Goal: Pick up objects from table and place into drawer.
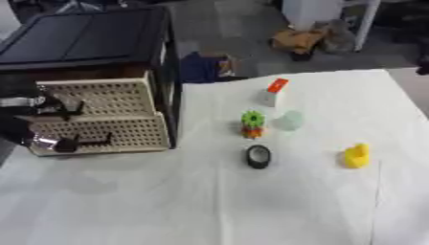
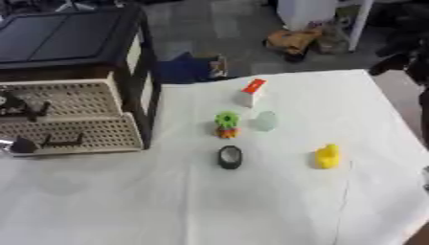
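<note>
Yellow duck (image 1: 356, 156) sits well apart from your left hand (image 1: 52, 142), which rests at the perforated drawer (image 1: 109, 129). Whether its fingers are clenched, you cannot tell.

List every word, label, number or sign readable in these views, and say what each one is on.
No text can be read anywhere.
The white box with an orange top is the only thing that might carry print, but it is too blurred to tell.
The yellow toy, the black ring, the green and orange toy and the drawers show no markings.
</note>
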Action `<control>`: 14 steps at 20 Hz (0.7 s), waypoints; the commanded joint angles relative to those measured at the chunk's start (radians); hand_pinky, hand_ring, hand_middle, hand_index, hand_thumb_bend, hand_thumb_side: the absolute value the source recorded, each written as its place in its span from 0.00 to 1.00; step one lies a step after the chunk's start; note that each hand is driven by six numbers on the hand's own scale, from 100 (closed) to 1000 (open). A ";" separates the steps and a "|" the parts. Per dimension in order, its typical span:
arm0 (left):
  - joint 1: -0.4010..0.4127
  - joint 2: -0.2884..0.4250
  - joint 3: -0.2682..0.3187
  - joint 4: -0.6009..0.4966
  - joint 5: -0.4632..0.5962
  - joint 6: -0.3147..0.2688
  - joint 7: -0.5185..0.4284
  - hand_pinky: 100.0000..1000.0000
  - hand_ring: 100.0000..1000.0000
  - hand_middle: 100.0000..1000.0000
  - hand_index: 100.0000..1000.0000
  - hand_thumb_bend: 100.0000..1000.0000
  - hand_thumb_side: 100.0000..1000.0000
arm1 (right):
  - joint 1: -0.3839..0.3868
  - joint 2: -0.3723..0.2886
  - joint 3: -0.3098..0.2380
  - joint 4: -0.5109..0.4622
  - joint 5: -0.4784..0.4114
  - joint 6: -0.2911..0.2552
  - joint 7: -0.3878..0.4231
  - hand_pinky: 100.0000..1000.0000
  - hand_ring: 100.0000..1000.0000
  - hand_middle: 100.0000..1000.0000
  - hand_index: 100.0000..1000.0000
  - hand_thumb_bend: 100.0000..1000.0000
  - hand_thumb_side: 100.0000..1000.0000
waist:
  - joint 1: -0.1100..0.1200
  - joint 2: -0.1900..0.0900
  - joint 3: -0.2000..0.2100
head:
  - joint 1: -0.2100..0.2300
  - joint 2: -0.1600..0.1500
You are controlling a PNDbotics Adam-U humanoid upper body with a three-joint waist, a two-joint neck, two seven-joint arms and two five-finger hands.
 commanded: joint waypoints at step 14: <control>0.098 0.128 -0.007 -0.140 0.049 0.063 0.049 0.00 0.00 0.00 0.79 0.59 1.00 | -0.017 -0.011 -0.013 -0.022 -0.009 -0.003 -0.008 0.62 0.48 0.52 0.92 0.00 1.00 | -0.014 -0.028 0.011 | -0.007 0.012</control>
